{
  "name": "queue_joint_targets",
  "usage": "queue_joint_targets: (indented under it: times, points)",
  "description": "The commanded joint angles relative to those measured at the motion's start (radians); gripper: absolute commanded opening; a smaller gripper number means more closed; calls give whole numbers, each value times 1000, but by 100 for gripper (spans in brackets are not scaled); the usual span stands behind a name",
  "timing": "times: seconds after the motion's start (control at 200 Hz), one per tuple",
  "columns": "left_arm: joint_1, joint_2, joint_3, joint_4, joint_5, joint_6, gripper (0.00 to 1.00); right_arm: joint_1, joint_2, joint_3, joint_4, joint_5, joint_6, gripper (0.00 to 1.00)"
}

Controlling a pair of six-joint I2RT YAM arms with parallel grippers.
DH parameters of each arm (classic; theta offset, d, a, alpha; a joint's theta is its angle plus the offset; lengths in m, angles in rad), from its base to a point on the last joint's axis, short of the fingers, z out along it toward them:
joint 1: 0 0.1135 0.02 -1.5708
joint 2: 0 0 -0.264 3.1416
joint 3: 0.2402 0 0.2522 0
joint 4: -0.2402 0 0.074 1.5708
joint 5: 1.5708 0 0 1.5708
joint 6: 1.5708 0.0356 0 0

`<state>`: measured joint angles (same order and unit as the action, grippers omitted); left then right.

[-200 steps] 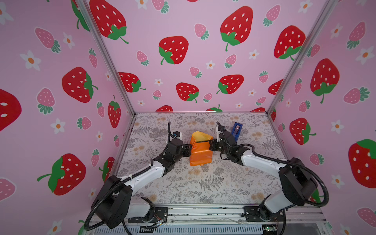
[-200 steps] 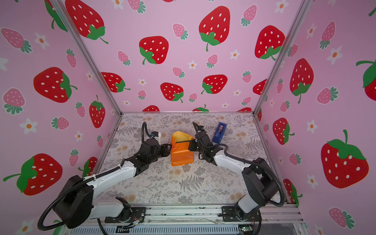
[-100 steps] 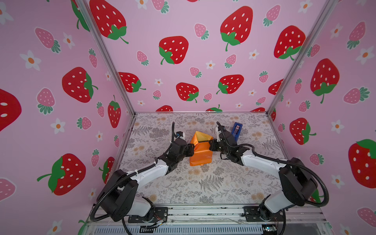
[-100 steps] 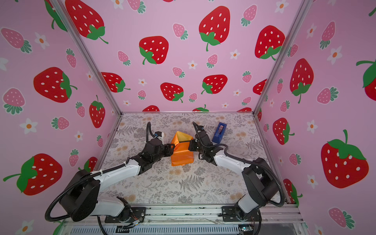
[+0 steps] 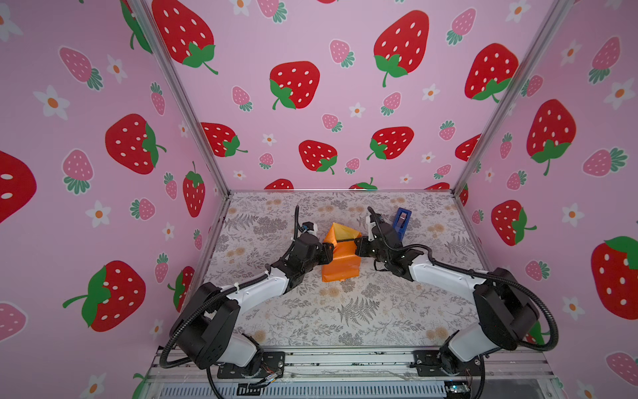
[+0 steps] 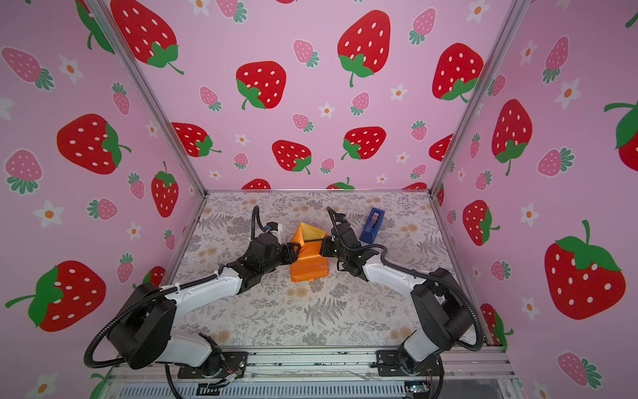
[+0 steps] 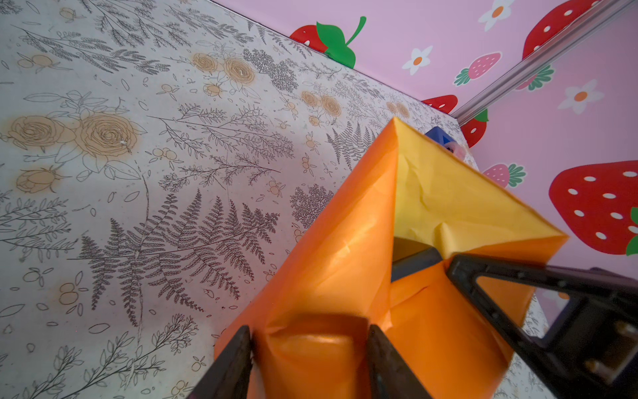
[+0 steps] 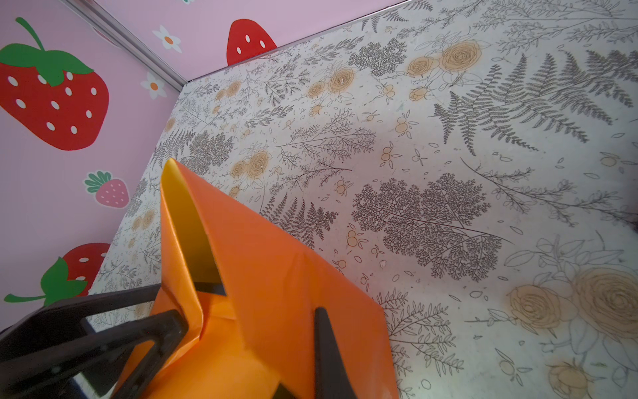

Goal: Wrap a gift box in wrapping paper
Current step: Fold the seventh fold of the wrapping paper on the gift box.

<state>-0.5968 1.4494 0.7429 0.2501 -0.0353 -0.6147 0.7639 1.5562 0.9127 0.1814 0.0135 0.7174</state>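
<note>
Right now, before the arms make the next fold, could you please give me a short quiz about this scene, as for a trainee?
1. True or false: the wrapping paper is folded around the gift box.
2. The tape dispenser stands: A on the paper; B on the table, apart from the paper; C on the box.
3. Fill in: the paper's raised far end shows a ___ inner side.
Key: 1 true; 2 B; 3 yellow.

Top views high, downward; both wrist views close on the wrapping paper
</note>
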Motion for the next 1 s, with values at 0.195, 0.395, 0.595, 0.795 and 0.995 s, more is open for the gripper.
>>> queue_joint_targets:
  times: [0.195, 0.395, 0.595, 0.795, 0.995]
  points:
    - [-15, 46, -16, -170, 29, 3, 54, 11, -115, -35, -81, -13, 12, 23]
    - [-15, 56, -17, -166, 36, 1, 54, 5, -148, -11, -92, -15, -20, 44]
    - [-15, 63, -10, -178, 46, 5, 52, 9, -134, 61, -204, 10, -7, 51]
    - [-15, 59, -19, -181, 41, 4, 49, 60, -140, 204, -319, 16, -29, 32]
    - [-15, 66, -16, -183, 46, 2, 47, 94, 4, 365, -394, -103, -48, 11]
